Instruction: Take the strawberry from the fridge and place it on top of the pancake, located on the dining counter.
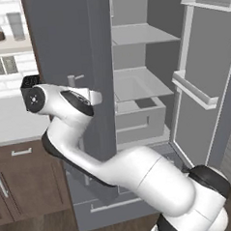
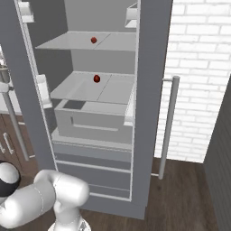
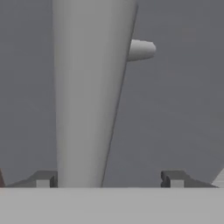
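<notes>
With the fridge (image 2: 149,90) door swung wide and the claw (image 3: 109,179) released astride the door's bar handle (image 3: 87,96), it seemed best to withdraw straight off the handle before reaching for the strawberry (image 2: 96,79) on the middle shelf (image 2: 113,90).

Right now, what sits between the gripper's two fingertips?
In the hand view, the fridge's bar handle runs up between the open gripper, close beside one fingertip and well clear of the other; grey door lies behind it.
</notes>
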